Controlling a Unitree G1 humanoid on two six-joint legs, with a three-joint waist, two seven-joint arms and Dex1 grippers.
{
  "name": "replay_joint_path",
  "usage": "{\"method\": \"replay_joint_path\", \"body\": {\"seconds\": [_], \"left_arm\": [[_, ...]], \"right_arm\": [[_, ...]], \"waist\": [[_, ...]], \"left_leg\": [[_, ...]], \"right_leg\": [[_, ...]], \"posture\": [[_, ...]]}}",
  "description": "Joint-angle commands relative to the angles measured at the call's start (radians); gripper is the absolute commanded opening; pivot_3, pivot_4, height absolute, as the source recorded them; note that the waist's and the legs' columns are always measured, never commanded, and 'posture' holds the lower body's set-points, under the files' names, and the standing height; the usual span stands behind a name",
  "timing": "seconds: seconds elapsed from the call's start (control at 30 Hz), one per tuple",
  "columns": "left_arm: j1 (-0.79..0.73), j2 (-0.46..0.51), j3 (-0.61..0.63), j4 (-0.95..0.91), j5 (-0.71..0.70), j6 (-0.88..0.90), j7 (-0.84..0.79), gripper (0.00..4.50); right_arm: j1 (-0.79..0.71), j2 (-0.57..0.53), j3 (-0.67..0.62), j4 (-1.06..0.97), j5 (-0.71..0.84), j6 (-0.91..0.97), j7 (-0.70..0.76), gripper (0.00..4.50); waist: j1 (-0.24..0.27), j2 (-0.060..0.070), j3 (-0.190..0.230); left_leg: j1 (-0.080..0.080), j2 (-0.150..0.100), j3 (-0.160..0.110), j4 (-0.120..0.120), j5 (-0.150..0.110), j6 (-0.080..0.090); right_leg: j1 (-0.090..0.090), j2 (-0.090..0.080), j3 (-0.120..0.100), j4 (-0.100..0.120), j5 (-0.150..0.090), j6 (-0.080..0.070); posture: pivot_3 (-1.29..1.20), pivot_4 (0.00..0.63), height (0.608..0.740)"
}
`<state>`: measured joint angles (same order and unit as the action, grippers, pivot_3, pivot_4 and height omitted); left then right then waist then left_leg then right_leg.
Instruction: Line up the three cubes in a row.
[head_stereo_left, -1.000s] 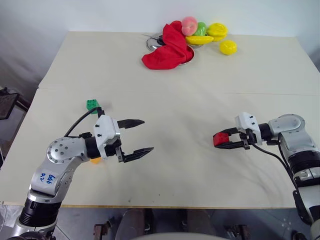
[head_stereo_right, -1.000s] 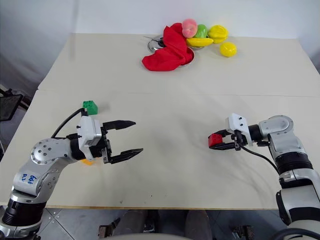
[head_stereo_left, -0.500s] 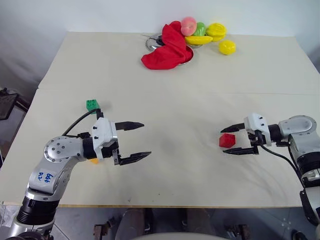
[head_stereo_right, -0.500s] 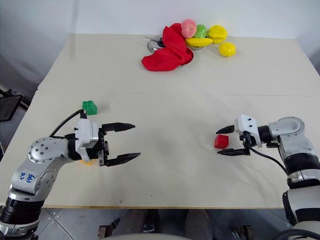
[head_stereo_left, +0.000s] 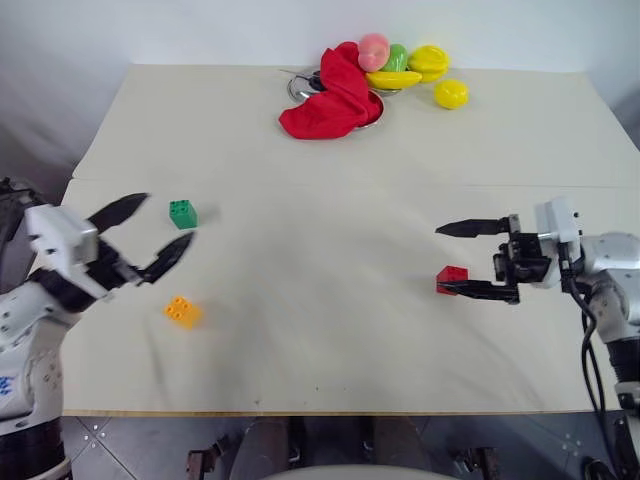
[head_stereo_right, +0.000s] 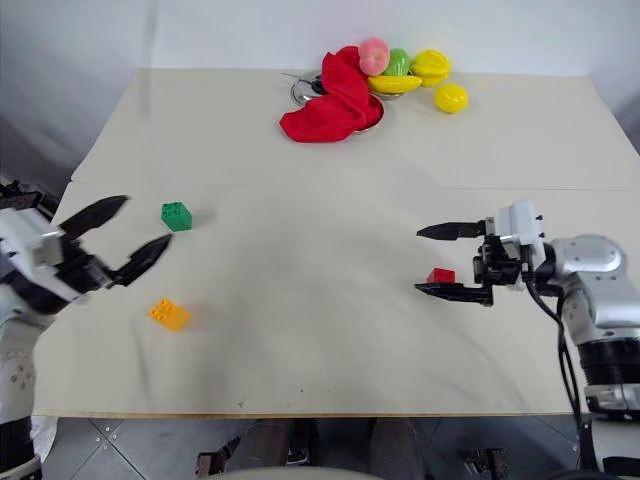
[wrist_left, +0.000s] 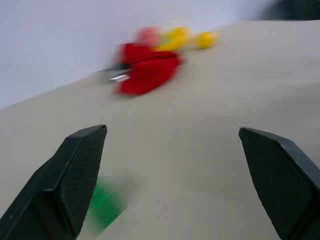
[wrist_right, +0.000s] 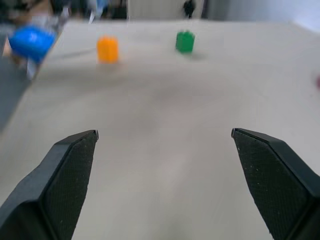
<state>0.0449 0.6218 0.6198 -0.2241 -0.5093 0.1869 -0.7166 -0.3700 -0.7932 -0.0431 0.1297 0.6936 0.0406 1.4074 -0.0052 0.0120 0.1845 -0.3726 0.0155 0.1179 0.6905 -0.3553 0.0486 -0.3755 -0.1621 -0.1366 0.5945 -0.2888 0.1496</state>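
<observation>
- Three cubes lie apart on the worktop (head_stereo_left: 330, 330): green (head_stereo_left: 182, 213) and orange (head_stereo_left: 181, 311) at left, red (head_stereo_left: 451, 278) at right.
- Both tools spread wide and empty: left tool (head_stereo_left: 146, 238) near green, right tool (head_stereo_left: 468, 258) beside red.
- Likely next: gather them into a row.

three cubes: green cube (head_stereo_left: 182, 213), orange cube (head_stereo_left: 181, 311), red cube (head_stereo_left: 451, 277); one red cloth (head_stereo_left: 330, 100).

No readable text

No word, label, brand, number or sign can be made out on anything in view.
</observation>
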Motion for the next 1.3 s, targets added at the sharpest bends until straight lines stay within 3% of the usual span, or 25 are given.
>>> {"method": "replay_joint_path", "body": {"seconds": [0.03, 0.2, 0.33, 0.47, 0.67, 0.83, 1.0, 1.3], "left_arm": [[0.111, -0.025, 0.147, 0.057, -0.004, -0.050, 0.029, 4.50], [0.293, -0.086, 0.227, 0.164, 0.002, -0.120, 0.014, 4.50], [0.315, -0.139, 0.185, 0.103, 0.002, -0.131, 0.062, 4.50], [0.238, -0.157, 0.095, 0.065, 0.000, -0.102, 0.110, 4.50], [-0.032, -0.121, -0.101, 0.027, 0.062, 0.100, 0.297, 4.50], [-0.151, -0.144, -0.195, 0.025, 0.113, 0.203, 0.416, 4.50], [-0.294, -0.183, -0.263, 0.133, 0.199, 0.209, 0.533, 4.50], [-0.468, -0.219, -0.326, 0.386, 0.267, 0.178, 0.570, 4.50]], "right_arm": [[0.045, 0.059, -0.051, -0.124, 0.021, 0.013, -0.086, 4.47], [0.099, 0.140, -0.084, -0.215, 0.008, 0.001, -0.173, 4.47], [0.124, 0.140, -0.119, -0.221, -0.010, -0.013, -0.181, 4.47], [0.138, 0.134, -0.136, -0.199, -0.039, -0.056, -0.149, 4.47], [0.135, 0.127, -0.145, -0.185, -0.058, -0.052, -0.137, 4.47], [0.135, 0.131, -0.143, -0.195, -0.068, -0.043, -0.139, 4.47], [0.138, 0.137, -0.131, -0.223, -0.071, -0.030, -0.155, 4.47], [0.150, 0.152, -0.126, -0.256, -0.065, -0.005, -0.179, 4.47]], "waist": [[0.002, 0.000, 0.000], [0.008, -0.002, 0.000], [0.023, -0.004, -0.001], [0.030, -0.004, -0.001], [0.027, -0.005, -0.001], [0.008, -0.005, -0.001], [0.006, -0.005, -0.001], [0.008, -0.006, -0.001]], "left_leg": [[0.000, 0.000, 0.000, 0.000, 0.000, 0.000], [0.000, -0.001, 0.000, 0.000, -0.001, 0.001], [0.000, -0.002, 0.000, 0.001, -0.003, 0.001], [0.001, -0.002, 0.000, 0.001, -0.005, -0.002], [0.001, -0.002, 0.001, 0.001, -0.003, 0.002], [0.001, -0.002, 0.002, 0.000, -0.003, 0.002], [0.001, -0.002, 0.002, 0.001, -0.003, 0.002], [0.000, -0.002, 0.002, 0.001, -0.003, 0.002]], "right_leg": [[-0.001, 0.000, 0.000, 0.000, 0.000, 0.000], [-0.001, -0.002, 0.001, 0.000, 0.000, 0.000], [-0.001, -0.004, 0.001, 0.000, 0.000, 0.000], [-0.001, -0.005, 0.001, 0.000, 0.000, -0.001], [-0.001, -0.003, 0.001, 0.004, 0.000, 0.000], [-0.001, -0.002, 0.001, 0.003, 0.000, 0.000], [-0.001, -0.001, 0.001, 0.002, 0.000, 0.000], [0.000, -0.001, 0.001, 0.002, 0.000, 0.000]], "posture": [[0.00, 0.150, 0.740], [0.00, 0.150, 0.740], [0.00, 0.150, 0.740], [0.00, 0.150, 0.740], [0.00, 0.150, 0.740], [0.00, 0.150, 0.740], [0.00, 0.150, 0.740], [0.00, 0.150, 0.740]]}}
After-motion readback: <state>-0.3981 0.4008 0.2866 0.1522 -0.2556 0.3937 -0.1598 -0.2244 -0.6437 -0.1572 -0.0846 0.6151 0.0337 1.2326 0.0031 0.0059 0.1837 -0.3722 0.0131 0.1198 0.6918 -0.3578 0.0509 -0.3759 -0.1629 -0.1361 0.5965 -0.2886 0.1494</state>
